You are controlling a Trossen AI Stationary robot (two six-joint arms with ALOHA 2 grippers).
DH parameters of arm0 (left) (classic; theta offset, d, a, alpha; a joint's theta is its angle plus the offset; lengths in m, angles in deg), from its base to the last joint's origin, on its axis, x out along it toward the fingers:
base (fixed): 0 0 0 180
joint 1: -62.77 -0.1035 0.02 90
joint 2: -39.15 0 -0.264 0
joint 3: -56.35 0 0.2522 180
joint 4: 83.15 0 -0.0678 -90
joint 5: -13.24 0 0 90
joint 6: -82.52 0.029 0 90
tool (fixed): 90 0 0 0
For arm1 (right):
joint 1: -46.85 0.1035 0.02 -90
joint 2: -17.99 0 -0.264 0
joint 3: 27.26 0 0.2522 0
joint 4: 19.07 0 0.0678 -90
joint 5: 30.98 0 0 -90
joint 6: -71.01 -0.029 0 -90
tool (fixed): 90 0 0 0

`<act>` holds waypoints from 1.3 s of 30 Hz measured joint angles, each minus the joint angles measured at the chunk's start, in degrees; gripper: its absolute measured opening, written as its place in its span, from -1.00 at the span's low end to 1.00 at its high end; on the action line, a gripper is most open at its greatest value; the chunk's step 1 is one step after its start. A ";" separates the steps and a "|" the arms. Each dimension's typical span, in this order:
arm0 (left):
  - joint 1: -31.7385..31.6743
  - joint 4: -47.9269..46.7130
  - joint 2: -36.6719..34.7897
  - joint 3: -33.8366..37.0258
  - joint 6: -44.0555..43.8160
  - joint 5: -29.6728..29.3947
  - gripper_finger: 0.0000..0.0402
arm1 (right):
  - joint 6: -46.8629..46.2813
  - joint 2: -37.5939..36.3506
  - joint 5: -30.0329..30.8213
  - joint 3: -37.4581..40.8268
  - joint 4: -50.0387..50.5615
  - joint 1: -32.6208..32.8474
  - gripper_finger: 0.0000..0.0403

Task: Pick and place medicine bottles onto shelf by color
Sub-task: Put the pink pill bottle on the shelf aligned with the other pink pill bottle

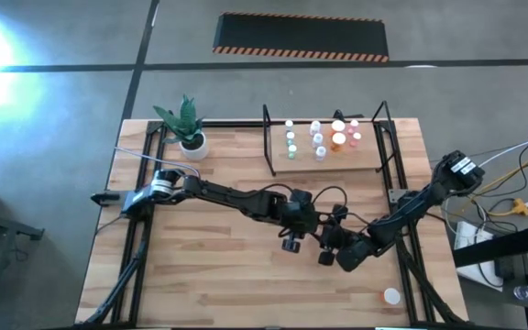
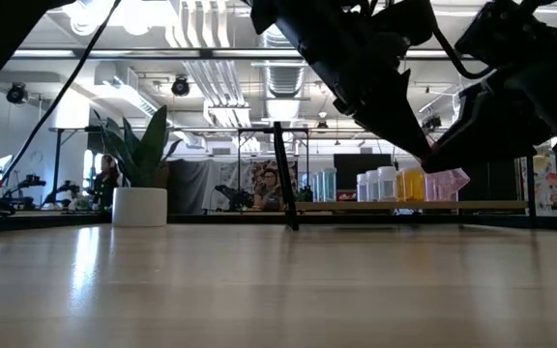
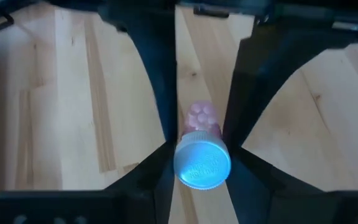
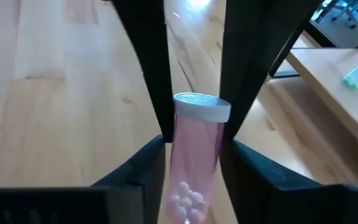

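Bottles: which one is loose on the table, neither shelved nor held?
The white-capped bottle alone near the table corner at the high view's lower right. The others stand on the shelf, and a pink bottle is held in jaws.

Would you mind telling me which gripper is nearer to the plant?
Left. The left gripper is mid-table, diagonally across from the plant at the far left corner; the right gripper is right beside it, only barely farther away.

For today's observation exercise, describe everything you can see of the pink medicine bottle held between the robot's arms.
The pink medicine bottle is a slim, clear pink-tinted cylinder, plastic by its look, with a white ribbed screw cap and small pale pills inside. It hangs above the table's middle, off the wood. The left tool and the right tool each have dark fingers against its sides, so both appear to grip it at once.
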 joint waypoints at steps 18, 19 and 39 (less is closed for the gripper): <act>1.56 -8.08 -10.00 6.92 -6.45 -8.88 0.02 | -30.69 -12.84 14.24 13.79 10.98 3.52 -0.56; 2.33 -6.55 -10.96 9.15 -7.27 -9.94 0.02 | -34.04 -15.25 16.37 15.10 13.73 3.43 -0.57; 12.33 27.82 -18.32 34.45 -8.96 -14.97 0.02 | -24.61 -39.36 26.85 25.89 11.97 -25.85 -0.60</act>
